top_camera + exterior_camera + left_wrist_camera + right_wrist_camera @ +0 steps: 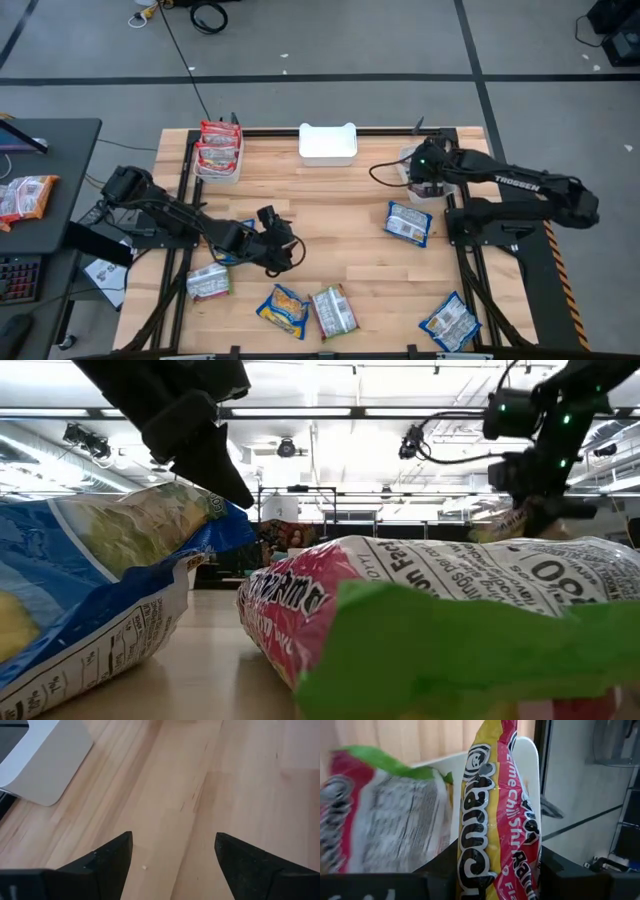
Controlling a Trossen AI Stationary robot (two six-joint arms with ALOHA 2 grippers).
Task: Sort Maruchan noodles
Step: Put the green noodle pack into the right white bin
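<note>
My right gripper hovers over a white bin at the table's far right and is shut on a red, yellow and silver Maruchan packet. A silvery-green-red packet lies in that bin. My left gripper is open above bare wood left of the table's middle, as the left wrist view shows. Loose packets lie flat on the table: blue ones, a blue-yellow one and silvery-green ones. My right gripper pinches the packet between its two fingers, on the packet's flat faces. The fingers come from above, pointing down. The packet stands on edge between them, lifted over the bin; which end the fingers are on is hidden by the gripper.
A white bin with red-orange packets sits at the far left, and another white bin at the far middle. A blue packet lies partly under my left arm. Bare wood lies in the table's middle. A side desk stands beyond the left edge.
</note>
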